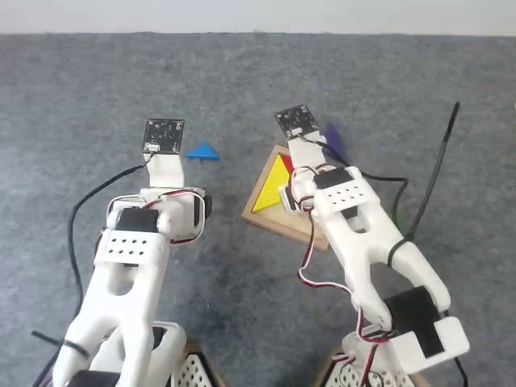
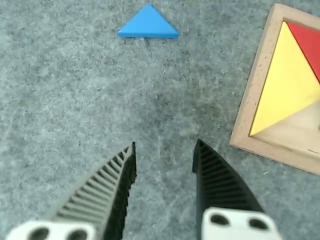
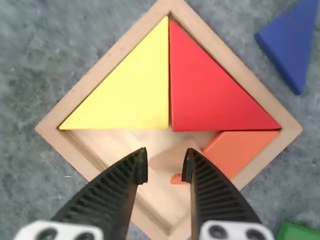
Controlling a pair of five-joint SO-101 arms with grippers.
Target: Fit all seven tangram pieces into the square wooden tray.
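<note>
Grey worktop, on my remote feed: the wooden tray (image 3: 47, 130) holds a yellow triangle (image 3: 127, 90), red triangle (image 3: 207, 90) and orange piece (image 3: 242, 147). The pale blue triangle (image 2: 148, 25), dark blue triangle (image 3: 290, 40) and green piece (image 3: 300, 231) lie outside, so I judge about four remain. The right gripper (image 3: 165, 152), above the tray, holds a pale wood-coloured piece, and the left gripper (image 2: 165, 145) has fingers parted and empty.

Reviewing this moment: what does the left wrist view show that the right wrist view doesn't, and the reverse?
Left wrist view adds: a light blue triangle lying on the grey carpet, apart from the wooden tray, and the open left gripper over bare carpet.
Right wrist view adds: an orange piece in the tray against the red triangle, a dark blue triangle and a green piece outside the tray, and the right gripper holding a pale wood-coloured piece over the tray.
Shared: the tray, with the yellow triangle and red triangle seated edge to edge.
</note>
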